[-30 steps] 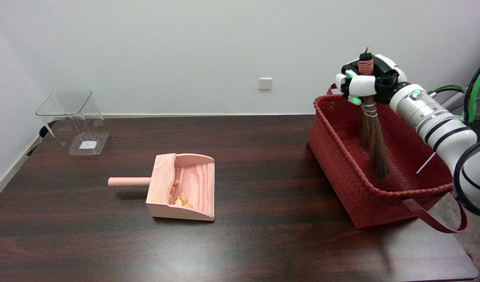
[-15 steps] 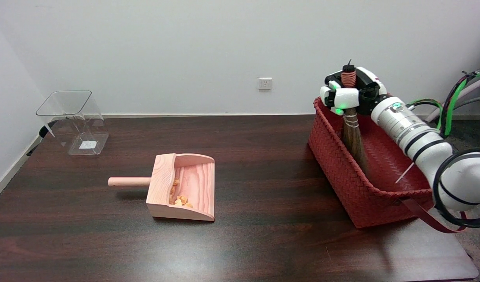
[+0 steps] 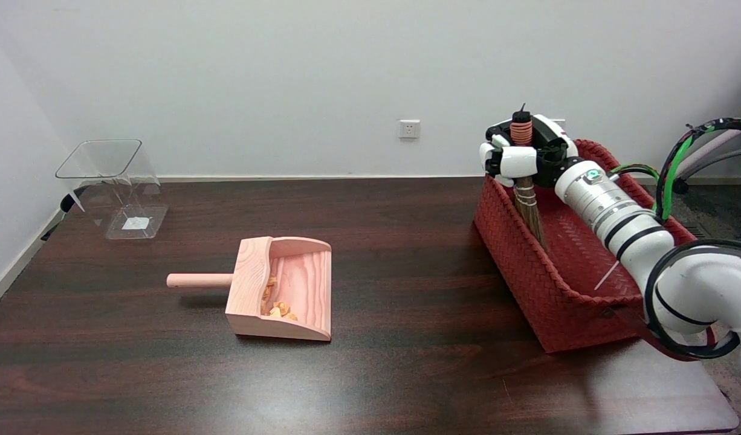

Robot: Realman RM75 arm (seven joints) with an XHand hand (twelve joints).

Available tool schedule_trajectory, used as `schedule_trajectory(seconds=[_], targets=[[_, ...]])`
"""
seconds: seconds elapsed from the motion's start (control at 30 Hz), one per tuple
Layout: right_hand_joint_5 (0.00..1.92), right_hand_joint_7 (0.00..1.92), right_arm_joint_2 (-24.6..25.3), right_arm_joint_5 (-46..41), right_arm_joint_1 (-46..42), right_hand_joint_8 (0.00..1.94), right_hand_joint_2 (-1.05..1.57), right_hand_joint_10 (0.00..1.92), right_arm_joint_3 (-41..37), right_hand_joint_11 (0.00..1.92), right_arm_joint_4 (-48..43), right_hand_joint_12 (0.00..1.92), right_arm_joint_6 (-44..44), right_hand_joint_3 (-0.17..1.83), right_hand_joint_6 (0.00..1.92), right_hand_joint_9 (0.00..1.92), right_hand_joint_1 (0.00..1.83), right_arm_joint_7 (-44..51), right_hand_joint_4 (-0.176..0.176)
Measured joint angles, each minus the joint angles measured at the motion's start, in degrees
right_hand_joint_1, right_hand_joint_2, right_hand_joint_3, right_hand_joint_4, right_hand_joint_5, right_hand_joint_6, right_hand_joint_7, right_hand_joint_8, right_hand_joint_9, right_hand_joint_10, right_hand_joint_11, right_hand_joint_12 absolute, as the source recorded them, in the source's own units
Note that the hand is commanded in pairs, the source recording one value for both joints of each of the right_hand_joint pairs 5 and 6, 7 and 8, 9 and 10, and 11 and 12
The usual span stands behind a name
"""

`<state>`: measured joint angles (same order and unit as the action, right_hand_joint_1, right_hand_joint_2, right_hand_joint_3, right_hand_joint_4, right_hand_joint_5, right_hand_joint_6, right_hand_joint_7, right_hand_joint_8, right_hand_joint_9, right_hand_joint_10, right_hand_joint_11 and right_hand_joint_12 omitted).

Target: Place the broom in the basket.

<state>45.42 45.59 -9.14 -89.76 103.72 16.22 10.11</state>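
The table (image 3: 370, 374) fills the lower frame; its edges are cut off at the left and bottom. The right arm (image 3: 618, 223) enters from the lower right and hides part of the basket's right wall and floor. The basket (image 3: 527, 272), red and woven, stands at the right of the frame, its near right corner hidden behind the arm. Left of centre lies the dustpan (image 3: 286, 290), handle pointing left, with small tan scraps (image 3: 277, 308) in its tray; what they are cannot be told. At the upper left a clear bin (image 3: 116, 187) stands upright, holding a white patch too small to identify. The right hand (image 3: 518, 157) is above the basket's upper left corner, fingers clamped round the broom's handle. The broom (image 3: 527, 199) hangs nearly upright, bristles down inside the basket beside the left wall; the bristle tips are hard to make out.
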Motion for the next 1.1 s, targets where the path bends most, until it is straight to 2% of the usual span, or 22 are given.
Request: schedule_trajectory(seconds=[0.07, 0.1, 0.17, 0.2, 0.23, 0.33, 0.47, 0.5, 0.57, 0.67, 0.7, 0.73, 0.83, 0.9, 1.0, 1.1], targets=[[1.92, 1.92, 0.29, 0.45, 0.18, 1.92, 0.71, 1.92, 0.32, 1.92, -0.26, 1.92, -0.03, 0.98, 1.92, 1.92, 1.22, -0.23, 0.0], [1.92, 1.92, 0.42, 0.65, 0.26, 1.92, 0.98, 1.92, 0.46, 1.92, -0.38, 1.92, -0.04, 0.7, 1.92, 1.92, 1.06, -0.35, 0.0], [1.92, 1.92, 0.62, 0.96, 0.39, 1.92, 1.16, 1.92, 0.64, 1.92, -0.61, 1.92, -0.05, 0.66, 1.92, 1.92, 0.94, -0.5, 0.0], [1.78, 1.92, 0.72, 1.11, 0.44, 1.92, 1.12, 1.78, 0.72, 1.78, -0.73, 1.78, -0.06, 0.71, 1.78, 1.78, 0.92, -0.55, 0.0], [1.63, 1.92, 0.82, 1.24, 0.51, 1.92, 0.97, 1.63, 0.78, 1.63, -0.82, 1.63, -0.06, 0.85, 1.63, 1.63, 0.95, -0.61, 0.0], [1.42, 1.85, 1.04, 1.63, 0.62, 1.85, 0.73, 1.42, 0.93, 1.42, -1.09, 1.42, -0.08, 1.13, 1.42, 1.42, 1.01, -0.75, 0.0], [1.13, 1.53, 1.25, 1.97, 0.74, 1.53, 0.15, 1.13, 1.03, 1.13, -1.33, 1.13, -0.05, 1.75, 1.13, 1.13, 1.1, -0.91, 0.0], [1.02, 1.43, 1.31, 2.08, 0.77, 1.43, -0.01, 1.02, 1.05, 1.02, -1.41, 1.02, 0.03, 1.83, 1.02, 1.02, 1.13, -0.93, 0.0], [0.8, 1.18, 1.38, 2.14, 0.83, 1.18, -0.31, 0.8, 1.05, 0.8, -1.53, 0.8, 0.07, 1.83, 0.8, 0.8, 1.17, -0.97, 0.0], [0.51, 0.96, 1.48, 2.37, 0.9, 0.96, -0.43, 0.51, 1.03, 0.51, -1.7, 0.51, 0.05, 1.83, 0.51, 0.51, 1.19, -1.01, 0.0], [0.47, 0.92, 1.52, 2.49, 0.92, 0.92, -0.46, 0.47, 0.99, 0.47, -1.76, 0.47, 0.06, 1.83, 0.47, 0.47, 1.19, -1.03, 0.0], [0.37, 0.8, 1.54, 2.6, 0.95, 0.8, -0.48, 0.37, 0.93, 0.37, -1.79, 0.37, 0.09, 1.77, 0.37, 0.37, 1.19, -1.05, 0.0], [0.25, 0.64, 1.6, 3.08, 1.06, 0.64, -0.49, 0.25, 0.54, 0.25, -1.83, 0.25, 0.31, 1.75, 0.25, 0.25, 1.19, -1.1, 0.0], [0.19, 0.47, 1.64, 3.44, 1.09, 0.47, -0.54, 0.19, 0.27, 0.19, -1.84, 0.19, 0.41, 1.82, 0.19, 0.19, 1.17, -1.12, 0.0], [0.2, 0.23, 1.69, 3.97, 1.21, 0.23, -0.68, 0.2, -0.38, 0.2, -1.82, 0.2, 0.71, 1.83, 0.2, 0.2, 1.15, -1.16, 0.0], [0.21, 0.21, 1.71, 4.42, 1.3, 0.21, -0.71, 0.21, -1.11, 0.21, -1.68, 0.21, 1.06, 1.83, 0.21, 0.21, 1.14, -1.17, 0.0]])
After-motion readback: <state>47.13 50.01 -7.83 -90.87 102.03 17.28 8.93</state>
